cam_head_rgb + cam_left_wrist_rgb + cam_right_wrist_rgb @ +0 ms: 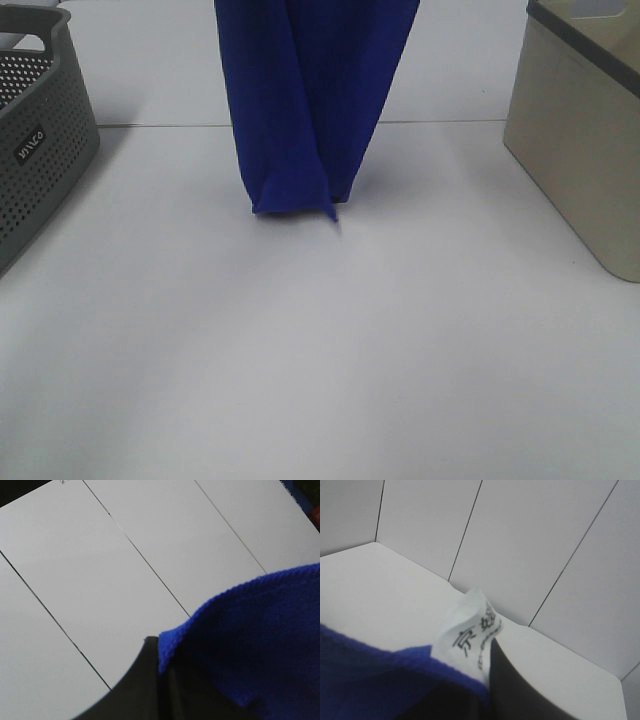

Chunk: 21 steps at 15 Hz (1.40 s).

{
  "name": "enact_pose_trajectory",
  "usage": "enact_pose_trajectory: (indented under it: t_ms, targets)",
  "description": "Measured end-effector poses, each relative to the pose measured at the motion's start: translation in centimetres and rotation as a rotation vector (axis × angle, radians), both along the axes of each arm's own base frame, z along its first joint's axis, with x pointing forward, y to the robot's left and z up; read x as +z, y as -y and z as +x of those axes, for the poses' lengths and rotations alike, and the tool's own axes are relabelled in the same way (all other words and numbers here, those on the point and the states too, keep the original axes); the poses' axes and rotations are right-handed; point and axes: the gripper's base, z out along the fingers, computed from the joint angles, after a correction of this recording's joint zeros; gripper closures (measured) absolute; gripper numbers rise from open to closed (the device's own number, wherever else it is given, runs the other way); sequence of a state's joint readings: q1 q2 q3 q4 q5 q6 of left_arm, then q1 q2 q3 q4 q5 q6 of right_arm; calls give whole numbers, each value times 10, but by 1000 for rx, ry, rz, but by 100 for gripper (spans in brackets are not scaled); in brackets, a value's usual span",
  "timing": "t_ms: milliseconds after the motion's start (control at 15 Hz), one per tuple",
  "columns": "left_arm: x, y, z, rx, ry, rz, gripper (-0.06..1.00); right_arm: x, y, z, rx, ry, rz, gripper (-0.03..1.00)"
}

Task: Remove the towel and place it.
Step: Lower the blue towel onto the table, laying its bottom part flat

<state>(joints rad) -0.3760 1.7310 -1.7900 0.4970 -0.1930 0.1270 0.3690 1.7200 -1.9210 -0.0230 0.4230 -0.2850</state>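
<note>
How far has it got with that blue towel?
Done: the towel hangs lifted, its low end near the table. In hand: the left claw and right claw each grip an edge, the right beside the white tag. Left: setting it down somewhere.

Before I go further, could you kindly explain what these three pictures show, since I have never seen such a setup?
This is a robot with two arms, each ending in a hand. The wide picture comes from a high camera off the arms; the other two from wrist cameras. On the white table stand a grey perforated basket at left and a beige bin at right. Between them hangs a blue towel, held from above. The wrist views show the left hand and the right hand each apparently pinching its edge, the right beside a white tag.
</note>
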Motion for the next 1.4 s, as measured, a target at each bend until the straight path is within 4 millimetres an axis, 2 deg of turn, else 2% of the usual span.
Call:
enact_pose_trajectory:
  t_ms: [333, 400, 667, 867, 1133, 1267, 1333, 1400]
  targets:
    - [-23, -22, 33, 17, 53, -10, 94, -16, -11, 29, -1, 95, 7, 95]
    - [-35, -30, 48, -2, 121, -17, 94, -17, -16, 44, -2, 144, 10, 95]
    - [-55, -39, 86, -4, 208, -70, 94, -16, -27, 72, -4, 219, 26, 95]
    - [-48, -37, 106, 15, 304, -63, 94, -21, -30, 86, -6, 288, 38, 95]
    - [-34, -36, 125, 38, 430, -89, 94, -24, -12, 104, -49, 370, 56, 95]
    - [-44, -35, 134, 49, 421, -83, 94, -26, -3, 109, -68, 379, 56, 95]
    - [-60, -34, 144, 52, 363, -87, 94, -35, -2, 115, -72, 360, 51, 95]
    - [-67, -33, 148, 48, 320, -98, 94, -41, -2, 119, -74, 339, 45, 95]
